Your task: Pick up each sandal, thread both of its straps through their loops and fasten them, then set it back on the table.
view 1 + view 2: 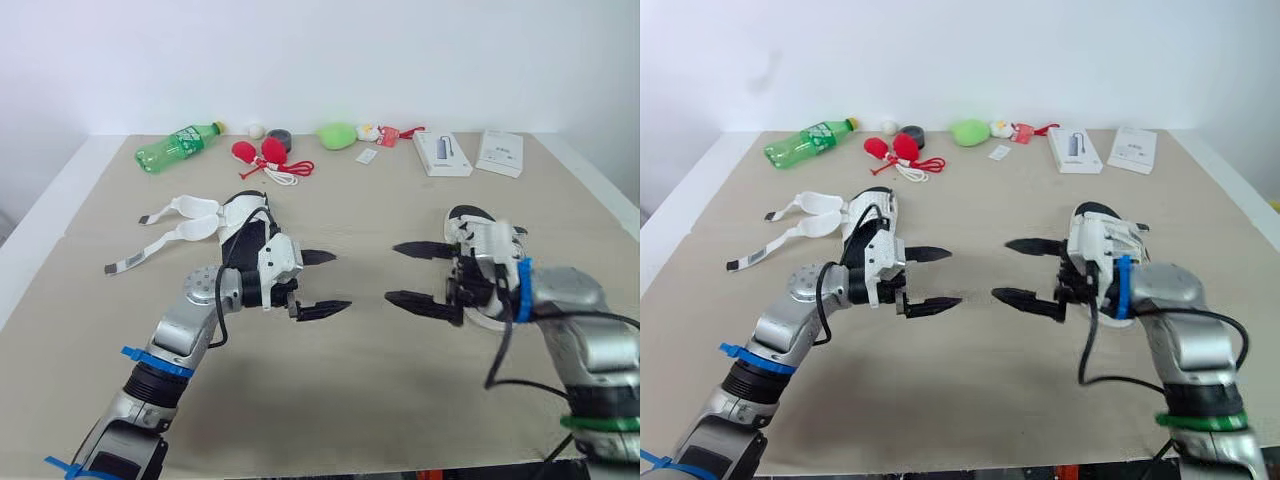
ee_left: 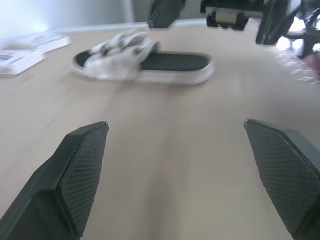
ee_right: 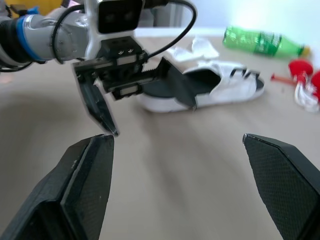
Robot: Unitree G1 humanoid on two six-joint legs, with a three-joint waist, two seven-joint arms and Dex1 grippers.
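Facing each other low over the matte beige worktop (image 1: 350, 400), both hands open and empty.
Left hand (image 1: 340, 280) and right hand (image 1: 392, 271): pointed black fingers with cross-hatched pads, spread wide, gripping nothing. Left sandal (image 1: 245, 215), white upper on black footbed, lies just behind the left hand, its two white straps (image 1: 180, 210) splayed loose sideways. Right sandal (image 2: 142, 62) lies behind the right hand, straps bunched over the footbed. Far edge: green plastic bottle (image 1: 178, 146) on its side, two flat white boxes (image 1: 442, 153); print unreadable.

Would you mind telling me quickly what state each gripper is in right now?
Left gripper: open, holding nothing.
Right gripper: open, holding nothing.
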